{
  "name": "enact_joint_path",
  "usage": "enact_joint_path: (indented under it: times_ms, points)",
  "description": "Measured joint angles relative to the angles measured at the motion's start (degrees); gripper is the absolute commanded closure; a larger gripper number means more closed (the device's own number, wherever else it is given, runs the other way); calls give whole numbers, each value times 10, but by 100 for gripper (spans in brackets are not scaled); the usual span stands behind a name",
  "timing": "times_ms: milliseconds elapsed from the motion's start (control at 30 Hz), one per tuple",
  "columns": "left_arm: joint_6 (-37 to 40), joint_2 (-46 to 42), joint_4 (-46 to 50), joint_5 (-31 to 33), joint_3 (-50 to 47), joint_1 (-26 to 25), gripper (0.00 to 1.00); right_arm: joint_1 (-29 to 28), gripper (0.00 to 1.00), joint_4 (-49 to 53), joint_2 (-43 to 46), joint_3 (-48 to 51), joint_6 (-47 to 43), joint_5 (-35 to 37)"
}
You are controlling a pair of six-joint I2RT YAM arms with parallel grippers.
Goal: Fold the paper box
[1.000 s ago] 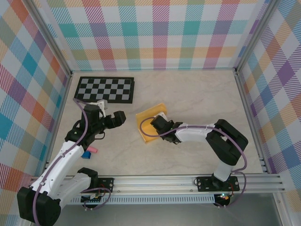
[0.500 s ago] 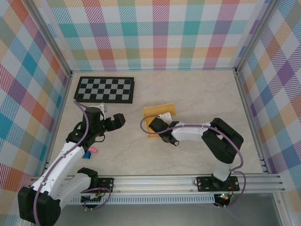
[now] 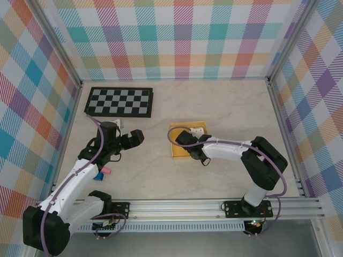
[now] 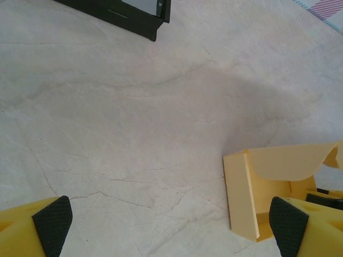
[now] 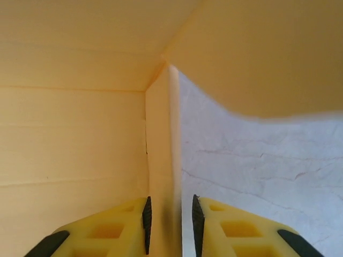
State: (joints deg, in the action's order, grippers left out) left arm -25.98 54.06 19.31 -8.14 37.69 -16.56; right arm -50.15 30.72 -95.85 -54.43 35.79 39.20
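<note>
The paper box [image 3: 176, 151] is yellow-orange card, partly folded, lying mid-table with its walls raised. My right gripper [image 3: 186, 140] is down inside it. In the right wrist view one upright box wall [image 5: 161, 160] stands between the right gripper's [image 5: 170, 225] jaws; the left pad lies near the card and a small gap shows on the right side, so the jaws are slightly open. My left gripper [image 3: 136, 138] hovers left of the box, wide open with nothing between its fingers. In the left wrist view the box [image 4: 252, 193] lies at the lower right, beyond the left gripper [image 4: 171, 219].
A black-and-white checkerboard [image 3: 119, 101] lies at the back left, its corner also in the left wrist view [image 4: 118, 13]. A small pink and blue object [image 3: 102, 172] rests beside the left arm. Metal frame rails and plaid walls enclose the table.
The box has slid right and turned squarer with the right gripper. The right jaws, shut a second ago, have parted slightly around the wall. The left arm barely moved.
</note>
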Motion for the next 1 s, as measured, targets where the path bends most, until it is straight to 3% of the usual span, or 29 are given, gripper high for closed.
enact_joint_path:
  times_ms: [200,367,433,533,633,733,867,1000]
  points:
    - [-1,2,-8,-17,0,0,4,6,61,2,100,48,15,-60]
    - [6,2,-29,-45,-1,-3,6,21,56,-12,275,114,5,-115]
    - [12,2,-39,-52,-1,-10,7,56,55,-32,348,146,-16,-164]
    - [23,1,-61,-61,-7,-32,9,161,55,-64,429,187,-57,-270]
    - [45,-3,-95,-68,-23,-75,9,264,55,-81,430,189,-101,-375]
    - [66,-8,-139,-63,-52,-118,10,325,55,-90,376,165,-152,-464]
    - [90,-9,-212,-46,-111,-156,10,349,56,-130,295,135,-251,-540]
    - [134,9,-327,-22,-175,-182,10,349,55,-221,280,167,-346,-569]
